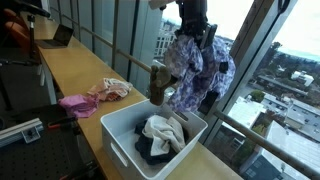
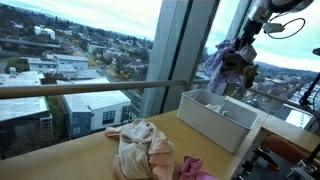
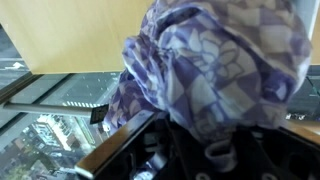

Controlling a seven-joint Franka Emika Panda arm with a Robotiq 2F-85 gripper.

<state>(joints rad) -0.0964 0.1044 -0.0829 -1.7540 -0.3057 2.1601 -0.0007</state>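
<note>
The purple checked cloth [image 1: 196, 62] swallows the fingertips of the gripper [image 1: 194, 36] in both exterior views. The arm [image 1: 188, 8] runs off the top edge there. In the wrist view, the cloth spills past the top edge, the gripper a dark blur beneath.

No legible txt, labels, brands, nos. or signs in any view.

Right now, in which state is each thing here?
gripper: shut on the purple cloth
purple cloth: held, bunched, hanging over the bin
bin: upright, open top, partly filled
white cloth: crumpled, inside the bin
pink cloth: crumpled, lying on the table
cream cloth: crumpled, lying beside the pink cloth
</note>
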